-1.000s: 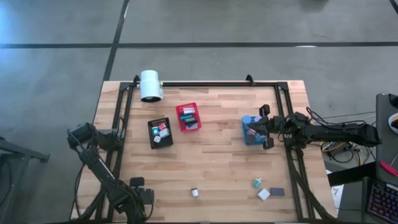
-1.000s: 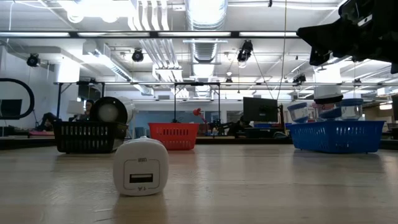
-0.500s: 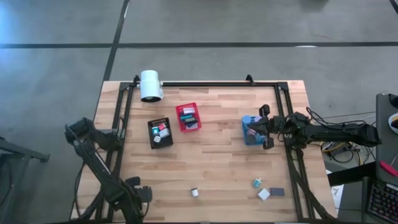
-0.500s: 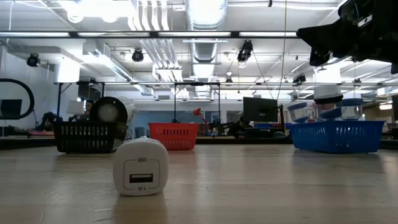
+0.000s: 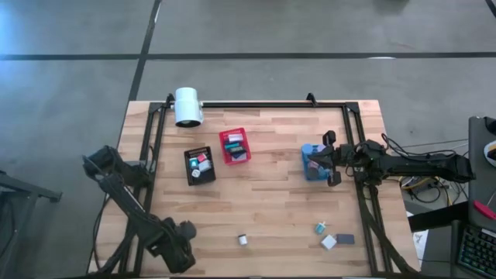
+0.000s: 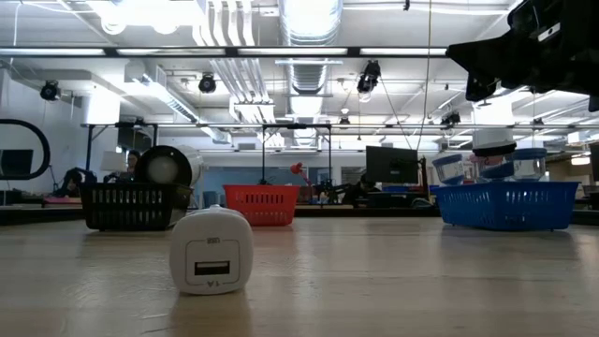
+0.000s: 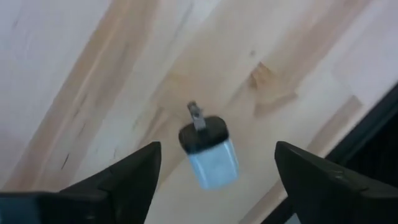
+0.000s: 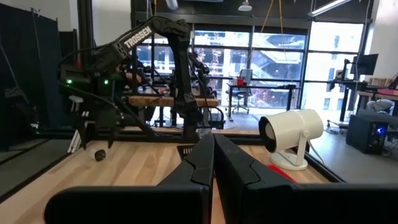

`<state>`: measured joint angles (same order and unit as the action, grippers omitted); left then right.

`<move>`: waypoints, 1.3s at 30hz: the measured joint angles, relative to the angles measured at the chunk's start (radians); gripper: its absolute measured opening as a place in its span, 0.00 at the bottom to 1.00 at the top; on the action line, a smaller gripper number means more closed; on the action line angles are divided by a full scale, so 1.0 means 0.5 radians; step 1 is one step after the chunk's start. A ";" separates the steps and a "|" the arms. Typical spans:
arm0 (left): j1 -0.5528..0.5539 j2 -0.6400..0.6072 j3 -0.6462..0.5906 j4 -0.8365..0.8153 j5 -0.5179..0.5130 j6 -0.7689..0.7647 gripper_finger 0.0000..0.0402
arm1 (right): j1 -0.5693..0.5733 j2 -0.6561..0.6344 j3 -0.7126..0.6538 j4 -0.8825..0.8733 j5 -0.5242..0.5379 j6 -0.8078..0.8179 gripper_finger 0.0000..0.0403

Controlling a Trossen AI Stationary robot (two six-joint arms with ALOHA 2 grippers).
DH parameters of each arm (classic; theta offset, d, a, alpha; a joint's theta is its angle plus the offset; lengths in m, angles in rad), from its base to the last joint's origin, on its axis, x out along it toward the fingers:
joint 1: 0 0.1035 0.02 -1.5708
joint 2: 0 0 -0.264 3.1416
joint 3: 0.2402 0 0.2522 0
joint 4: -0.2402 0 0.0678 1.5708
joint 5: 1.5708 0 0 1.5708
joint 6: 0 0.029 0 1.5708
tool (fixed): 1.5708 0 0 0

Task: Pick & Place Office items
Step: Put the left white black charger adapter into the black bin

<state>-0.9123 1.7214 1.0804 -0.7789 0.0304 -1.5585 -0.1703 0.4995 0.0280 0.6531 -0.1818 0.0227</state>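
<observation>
My left gripper (image 5: 180, 246) stands open at the table's near left, pointing down. In the left wrist view a small office item (image 7: 208, 152) with a black cap and a pale blue body shows on the wood between its two fingers, touching neither. That item (image 8: 97, 154) also shows under the left gripper in the right wrist view. My right gripper (image 8: 212, 163) is shut and held level over the blue bin (image 5: 312, 163). More office items lie near the front edge: a white block (image 5: 242, 240), a teal piece and a dark piece (image 5: 346, 239).
A black bin (image 5: 200, 165) and a red bin (image 5: 235, 146) holding small pieces stand at mid-table. A big white cylinder (image 5: 187, 106) sits at the far left. Black frame rails (image 5: 364, 201) run along the table's sides. Bare wood lies between the bins and the front edge.
My left gripper has shifted a little toward the table's right and near edge, and its wrist has rolled. The right arm has kept still.
</observation>
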 joint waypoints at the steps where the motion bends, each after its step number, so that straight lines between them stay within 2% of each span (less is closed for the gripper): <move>1: 0.010 0.002 -0.006 0.000 0.001 -0.011 0.81 | 0.000 0.000 0.000 0.001 0.000 -0.004 0.02; 4: 0.026 0.004 -0.037 0.002 0.016 -0.023 0.80 | 0.000 0.000 0.000 0.003 0.000 -0.010 0.02; 8: 0.029 0.004 -0.084 0.026 0.133 -0.036 0.79 | 0.000 -0.001 0.000 0.021 0.001 -0.017 0.02; 20: 0.040 0.005 -0.176 0.140 0.143 -0.049 0.75 | 0.000 -0.001 0.000 0.022 0.002 -0.031 0.02; 25: 0.045 0.005 -0.196 0.163 0.139 -0.010 0.62 | 0.000 -0.001 0.000 0.022 0.003 -0.042 0.02; 31: 0.065 0.003 -0.258 0.330 0.231 0.092 0.32 | 0.000 -0.001 0.000 0.021 0.003 -0.037 0.02; 39: 0.263 -0.150 -0.264 0.334 0.203 0.534 0.32 | 0.000 0.000 0.000 0.017 0.003 0.003 0.02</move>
<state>-0.7809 1.6464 0.9485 -0.6120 0.1321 -1.2913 -0.1705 0.4995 0.0280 0.6617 -0.1802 0.0241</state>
